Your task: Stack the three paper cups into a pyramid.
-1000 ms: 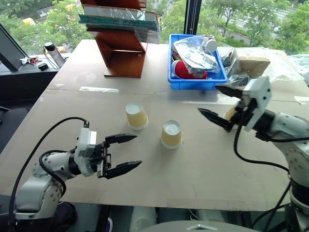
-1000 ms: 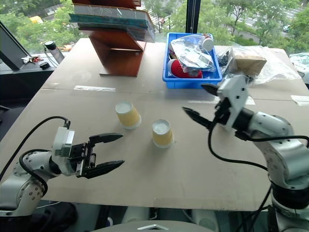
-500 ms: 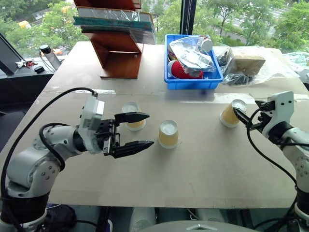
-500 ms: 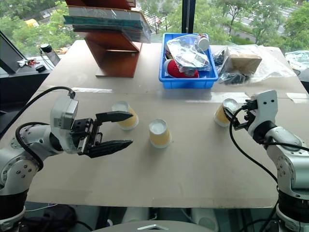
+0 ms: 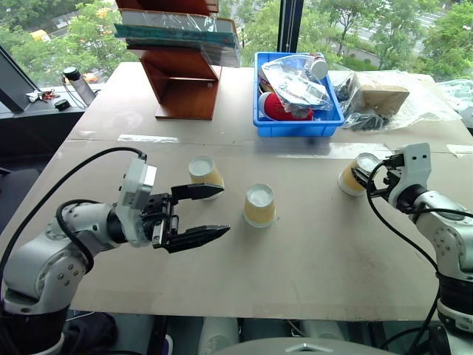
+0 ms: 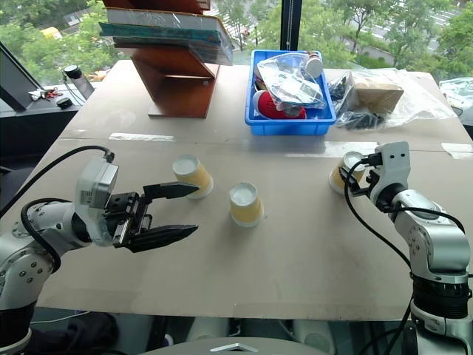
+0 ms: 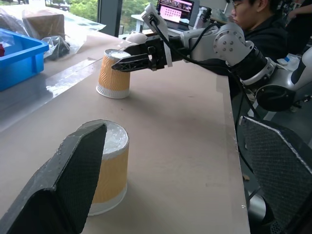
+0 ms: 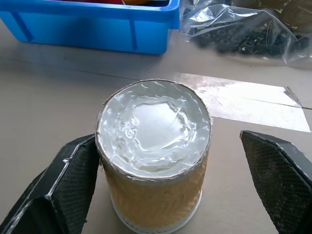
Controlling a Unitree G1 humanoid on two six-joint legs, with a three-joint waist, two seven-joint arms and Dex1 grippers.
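The three paper cups stand upside down and apart on the desk, nothing stacked yet; the right cup sits near the desk's right edge, the middle cup at about the centre, and the left cup a little toward the far-left of it, leaning slightly

What has changed over the last second is chiefly on the right: the right gripper was raised above the desk with the right cup partly hidden behind it, and has since dropped and reached out so that its wide-spread fingers now straddle that cup; in the right wrist view one finger lies just against the cup's side while the other stands well clear, so nothing is gripped yet; I judge the closing of the jaws to be the next step there

The left gripper has risen from near the desk's front edge and now hangs level, jaws wide and empty, pointing toward the middle cup with the left cup just beyond its upper finger; in the left wrist view the middle cup stands beside one finger, not enclosed

A blue bin and a wooden shelf stand along the far edge, out of the way; a person sits beyond the desk's right side
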